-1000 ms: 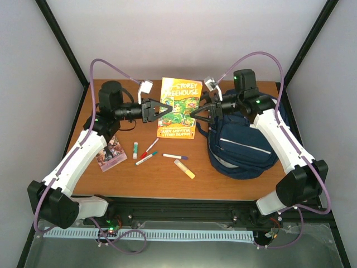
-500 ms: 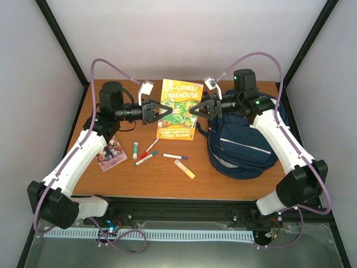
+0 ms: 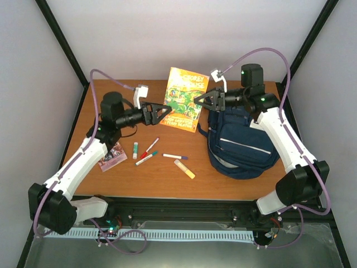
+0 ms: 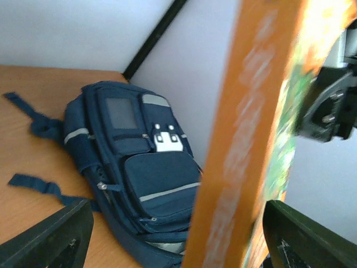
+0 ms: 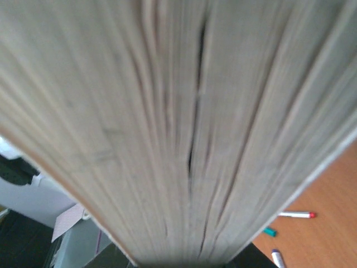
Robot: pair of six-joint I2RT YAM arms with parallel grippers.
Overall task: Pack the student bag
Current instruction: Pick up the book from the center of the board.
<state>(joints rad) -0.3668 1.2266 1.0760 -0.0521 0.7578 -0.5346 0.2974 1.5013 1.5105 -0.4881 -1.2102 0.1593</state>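
Count, top view:
- student bag (image 3: 242, 146): 1, right of frame
- book (image 3: 187, 99): 1, upper centre
- small booklet (image 3: 111, 157): 1, left
- thin pens: 3, centre: red marker (image 3: 149, 147), teal marker (image 3: 146, 158), purple marker (image 3: 175, 157)
- stubby sticks: 2: white stick (image 3: 135, 149), yellow stick (image 3: 184, 168)
- arms: 2: left arm (image 3: 83, 155), right arm (image 3: 281, 137)

You see the student bag (image 3: 242, 142) as matt navy woven cloth with paler stripes. The book (image 3: 185, 96) has a glossy printed cover; its page edges appear to be rough, uncoated paper, though the close view is blurred. The table (image 3: 162, 180) has a smooth, low-sheen, wood-grain top.
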